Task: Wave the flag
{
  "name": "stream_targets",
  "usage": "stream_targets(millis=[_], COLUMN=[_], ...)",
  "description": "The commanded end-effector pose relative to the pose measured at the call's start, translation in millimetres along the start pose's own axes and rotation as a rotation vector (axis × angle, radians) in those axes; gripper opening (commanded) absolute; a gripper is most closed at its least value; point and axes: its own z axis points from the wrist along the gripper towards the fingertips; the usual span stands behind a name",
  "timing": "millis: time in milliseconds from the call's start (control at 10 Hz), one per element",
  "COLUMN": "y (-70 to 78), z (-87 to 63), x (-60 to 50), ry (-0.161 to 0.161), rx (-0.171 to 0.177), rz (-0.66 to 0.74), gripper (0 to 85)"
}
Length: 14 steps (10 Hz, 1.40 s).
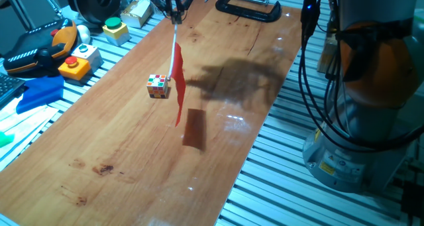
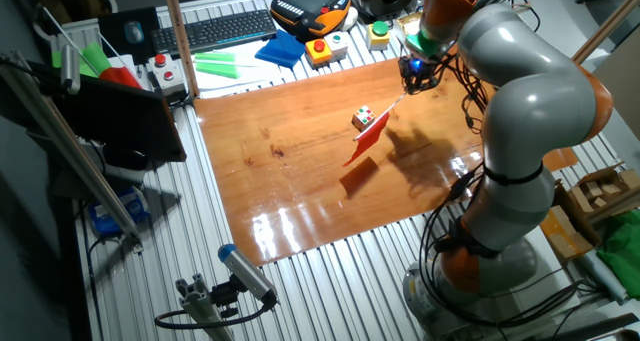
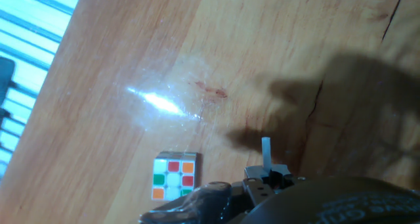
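Observation:
The flag point(image 1: 178, 83) is a red cloth on a thin white stick, hanging in the air above the wooden board point(image 1: 119, 153). My gripper point(image 1: 175, 14) is shut on the top of the stick and holds the flag off the board. In the other fixed view the flag point(image 2: 368, 139) hangs below my gripper point(image 2: 412, 79), and its shadow falls on the board. In the hand view only the white stick end point(image 3: 266, 152) shows above the gripper body; the cloth is hidden.
A small multicoloured puzzle cube point(image 1: 158, 85) sits on the board just left of the flag. A black clamp point(image 1: 248, 8) grips the board's far edge. Button boxes point(image 1: 74, 61), a blue cloth point(image 1: 38, 92) and a keyboard point(image 2: 215, 28) lie beside the board. The robot base point(image 1: 364, 120) stands to the right.

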Motion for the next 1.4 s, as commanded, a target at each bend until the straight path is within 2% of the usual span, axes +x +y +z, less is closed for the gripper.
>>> stream_targets(millis=[0, 100, 200, 300, 400, 500, 700, 900, 1000, 1300], y=[0.1, 0.1, 0.1, 0.1, 0.1, 0.7, 0.3, 0.9, 1.4, 1.1], z=[-0.1, -0.1, -0.1, -0.1, -0.8, -1.3, -2.7, -3.2, -2.5, -3.4], x=[0.1, 0.1, 0.1, 0.1, -1.7, -3.4, -5.8, -9.7, -11.5, -12.8], ry=[0.004, -0.011, -0.028, -0.051, -0.054, -0.042, -0.027, -0.013, -0.017, -0.061], rx=[-0.012, -0.027, -0.055, -0.053, -0.041, -0.043, -0.059, -0.091, -0.098, -0.111], rz=[0.027, 0.082, 0.194, 0.325, 0.386, 0.469, 0.635, 0.792, 0.855, 0.962], gripper=[0.7, 0.7, 0.7, 0.7, 0.7, 0.7, 0.7, 0.7, 0.7, 0.7])
